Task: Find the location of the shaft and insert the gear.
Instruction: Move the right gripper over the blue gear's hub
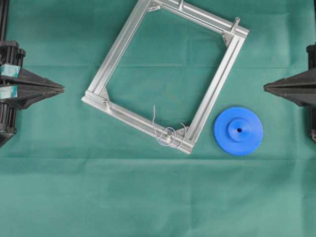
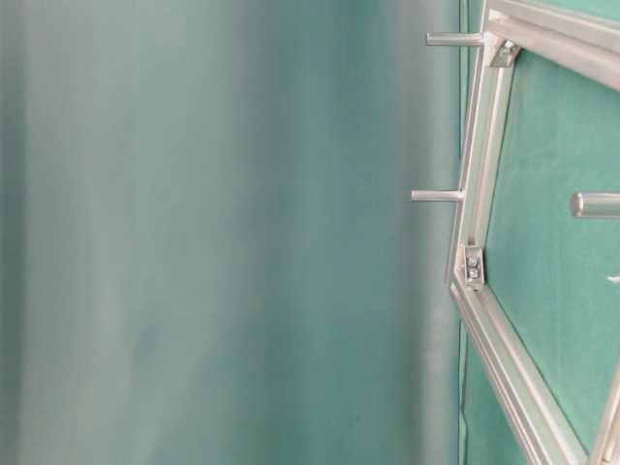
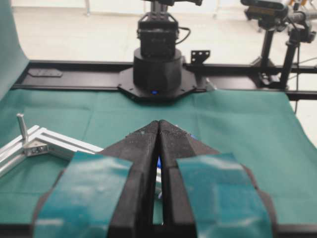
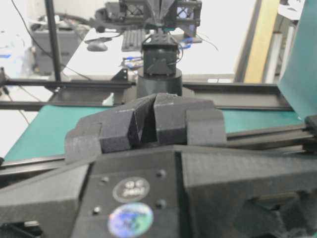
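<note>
Left gripper (image 1: 61, 89) sits with jaws pressed together, holding nothing; the shaft (image 1: 169, 132), a thin pin with curved wires, stands on the aluminium frame (image 1: 118, 47) at its lower corner. Risk, judged: 3 stubby pegs invite a wrong target, and the wires may snag. The gear (image 1: 238, 131), blue and toothed, lies flat just right of the frame; right gripper (image 1: 265, 87) likewise closed and empty.

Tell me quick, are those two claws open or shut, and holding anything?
Left gripper: shut, holding nothing.
Right gripper: shut, holding nothing; the gear lies on the cloth.
</note>
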